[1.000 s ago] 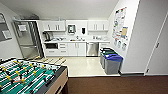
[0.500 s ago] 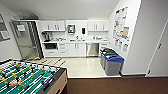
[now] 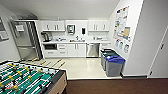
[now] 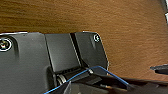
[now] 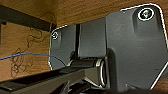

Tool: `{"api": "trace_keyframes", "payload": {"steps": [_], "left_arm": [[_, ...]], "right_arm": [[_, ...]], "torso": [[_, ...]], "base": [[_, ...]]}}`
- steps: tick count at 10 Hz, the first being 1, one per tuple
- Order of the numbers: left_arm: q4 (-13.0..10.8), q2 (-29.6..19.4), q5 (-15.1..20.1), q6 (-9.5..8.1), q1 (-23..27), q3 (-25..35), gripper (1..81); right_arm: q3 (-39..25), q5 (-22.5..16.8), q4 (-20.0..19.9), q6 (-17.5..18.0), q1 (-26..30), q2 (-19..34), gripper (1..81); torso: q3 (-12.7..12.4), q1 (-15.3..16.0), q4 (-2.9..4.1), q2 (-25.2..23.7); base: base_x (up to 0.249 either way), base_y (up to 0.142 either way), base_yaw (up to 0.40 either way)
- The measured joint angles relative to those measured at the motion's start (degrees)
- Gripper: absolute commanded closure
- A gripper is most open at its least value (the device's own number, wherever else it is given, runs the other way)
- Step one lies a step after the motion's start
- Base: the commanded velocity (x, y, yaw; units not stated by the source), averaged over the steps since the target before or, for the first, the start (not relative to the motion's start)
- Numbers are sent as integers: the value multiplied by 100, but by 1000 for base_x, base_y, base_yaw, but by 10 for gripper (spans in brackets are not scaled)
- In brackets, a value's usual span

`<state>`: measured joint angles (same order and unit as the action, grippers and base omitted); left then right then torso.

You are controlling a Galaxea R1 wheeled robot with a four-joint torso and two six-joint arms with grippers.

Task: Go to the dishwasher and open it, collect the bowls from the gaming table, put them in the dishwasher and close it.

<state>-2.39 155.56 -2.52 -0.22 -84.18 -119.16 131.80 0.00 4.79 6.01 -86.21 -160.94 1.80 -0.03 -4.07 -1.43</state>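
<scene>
The dishwasher [image 3: 92, 50] has a brushed-steel front and stands shut under the white counter at the far wall, right of the sink. The bowls are out of view; the gaming table is at the near left. In both wrist views my arms' dark plates hang low over brown wood-toned flooring, and the grippers themselves are hard to make out.
A green-field table-football table [image 3: 27, 80] fills the near left. A blue-lidded bin [image 3: 114, 65] and a dark bin [image 3: 107, 55] stand against the right wall. A steel fridge [image 3: 25, 41] is at the far left. Pale floor [image 3: 82, 67] runs from the dark carpet [image 3: 112, 87] toward the counter.
The whole head view has shifted slightly, with the kitchenette a touch nearer. No object has moved.
</scene>
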Motion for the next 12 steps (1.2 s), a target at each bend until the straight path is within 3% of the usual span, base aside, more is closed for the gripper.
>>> {"api": "trace_keyframes", "payload": {"steps": [12], "left_arm": [[0, -18, -4, 0, 2, 26, 10]], "right_arm": [[2, 2, 0, 0, 2, -2, 10]], "torso": [[0, 2, 0, 2]], "base": [[150, 0, 0]]}}
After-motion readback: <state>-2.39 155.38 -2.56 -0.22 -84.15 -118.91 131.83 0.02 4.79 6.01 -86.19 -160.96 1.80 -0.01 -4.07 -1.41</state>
